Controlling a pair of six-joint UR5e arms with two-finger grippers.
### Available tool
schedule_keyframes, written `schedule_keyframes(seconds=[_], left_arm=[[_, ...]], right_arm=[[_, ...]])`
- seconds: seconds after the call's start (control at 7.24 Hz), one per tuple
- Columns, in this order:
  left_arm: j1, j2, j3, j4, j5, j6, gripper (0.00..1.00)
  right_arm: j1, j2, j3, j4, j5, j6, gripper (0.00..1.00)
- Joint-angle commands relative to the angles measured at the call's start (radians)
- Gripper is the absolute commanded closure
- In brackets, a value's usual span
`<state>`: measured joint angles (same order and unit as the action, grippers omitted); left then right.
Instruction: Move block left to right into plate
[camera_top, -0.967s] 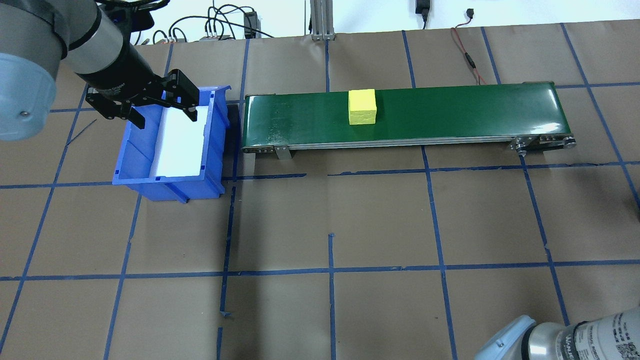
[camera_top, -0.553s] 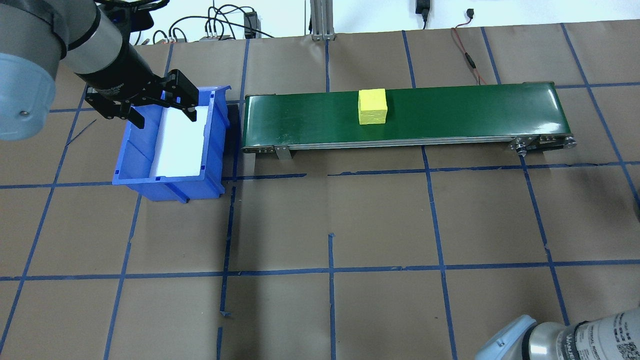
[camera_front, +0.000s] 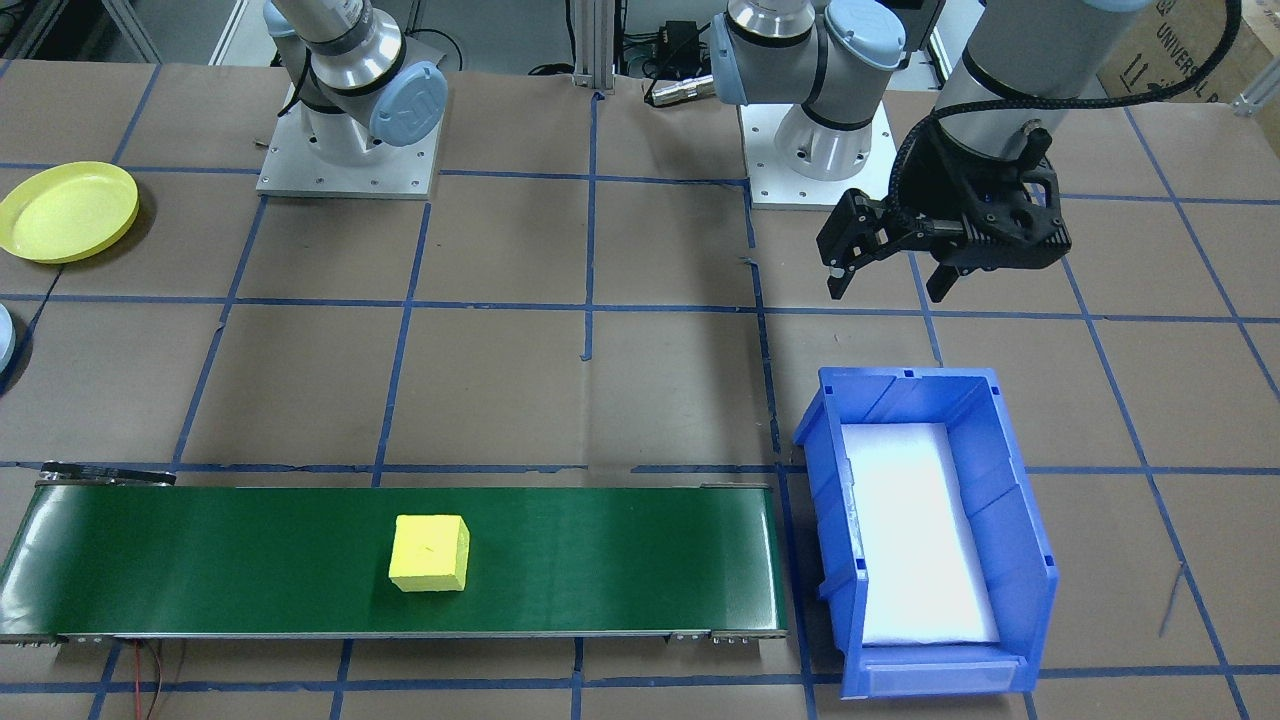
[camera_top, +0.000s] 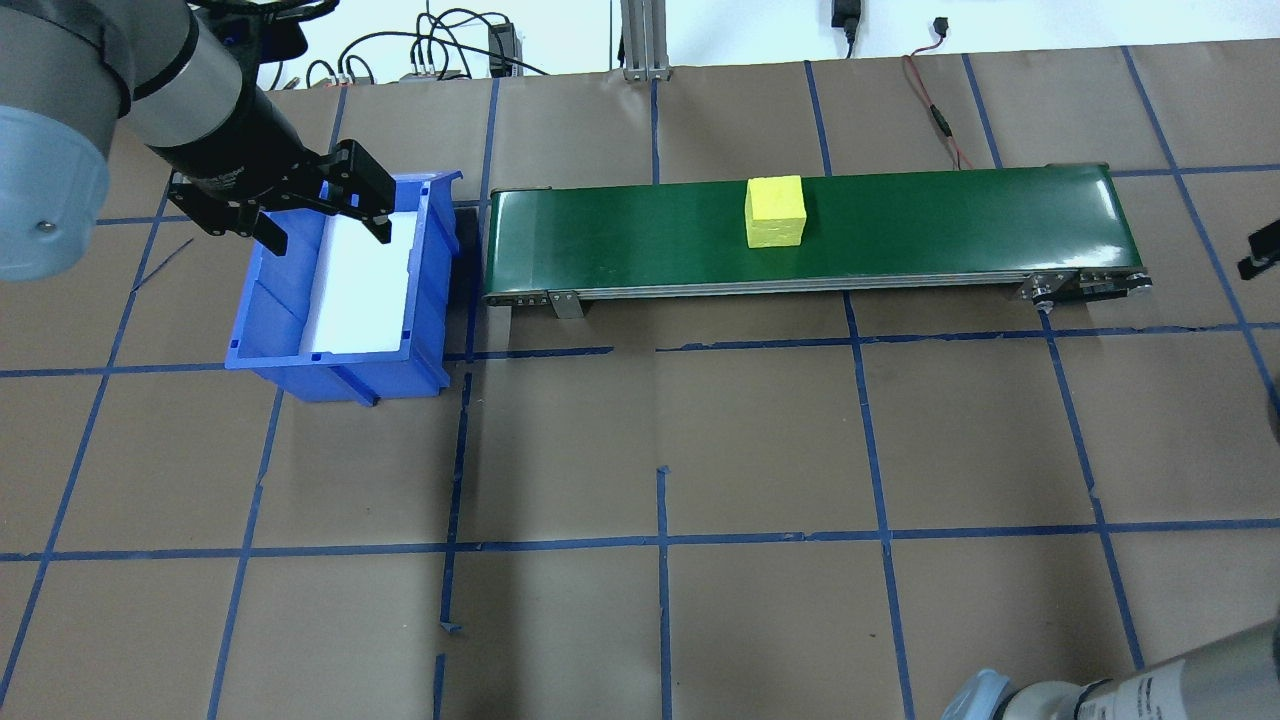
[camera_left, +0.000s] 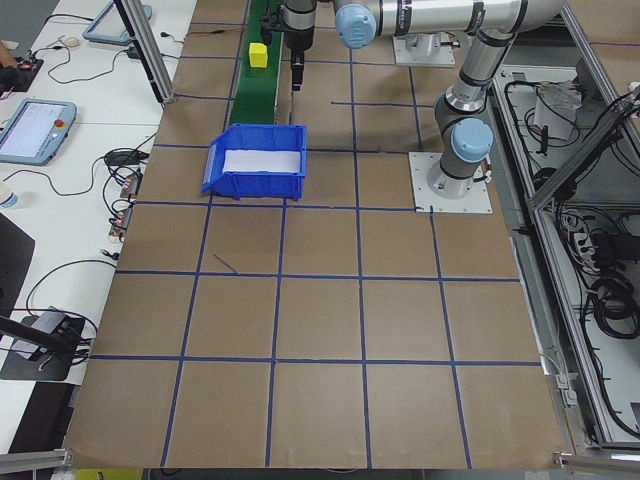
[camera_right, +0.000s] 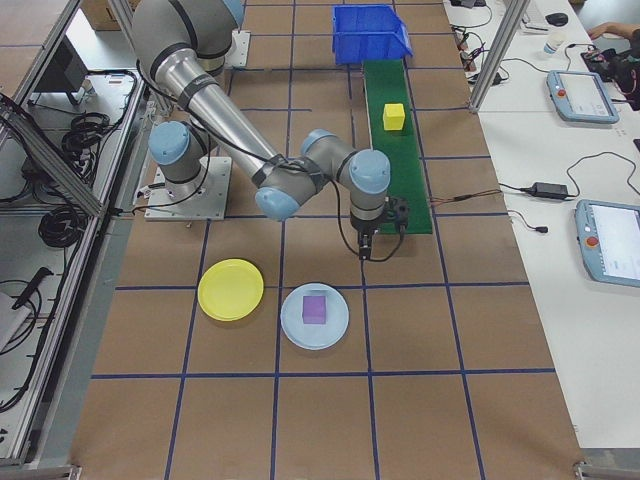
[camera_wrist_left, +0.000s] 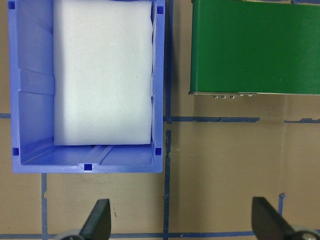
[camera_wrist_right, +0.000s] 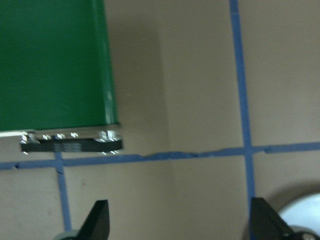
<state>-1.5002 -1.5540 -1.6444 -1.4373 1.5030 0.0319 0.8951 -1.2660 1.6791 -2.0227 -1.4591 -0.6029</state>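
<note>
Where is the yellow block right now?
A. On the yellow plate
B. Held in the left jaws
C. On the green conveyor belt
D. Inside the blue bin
C. The yellow block sits on the green belt, with neither gripper on it; the blue bin shows only its white liner and the yellow plate is bare.

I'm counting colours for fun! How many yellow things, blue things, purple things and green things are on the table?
Yellow: 2, the yellow block and the yellow plate
Blue: 2, the blue bin and the pale blue plate
Purple: 1, the purple block
Green: 1, the green conveyor belt
Total: 6
</note>
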Motion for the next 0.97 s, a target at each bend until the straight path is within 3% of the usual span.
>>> schedule_keyframes(seconds=[0.0, 0.28, 0.41, 0.55, 0.83], left_arm=[[0.000, 0.000, 0.000, 0.000, -0.001, 0.000, 0.00], [0.000, 0.000, 0.000, 0.000, -0.001, 0.000, 0.00], [-0.002, 0.000, 0.000, 0.000, -0.001, 0.000, 0.00], [-0.002, 0.000, 0.000, 0.000, -0.001, 0.000, 0.00], [-0.002, 0.000, 0.000, 0.000, -0.001, 0.000, 0.00]], right_arm=[[0.193, 0.007, -0.006, -0.011, 0.066, 0.165, 0.00], [0.293, 0.013, -0.010, -0.071, 0.104, 0.279, 0.00], [0.338, 0.025, -0.021, -0.074, 0.190, 0.386, 0.00], [0.399, 0.061, -0.044, -0.080, 0.197, 0.456, 0.00], [0.523, 0.108, -0.053, -0.196, 0.210, 0.590, 0.00]])
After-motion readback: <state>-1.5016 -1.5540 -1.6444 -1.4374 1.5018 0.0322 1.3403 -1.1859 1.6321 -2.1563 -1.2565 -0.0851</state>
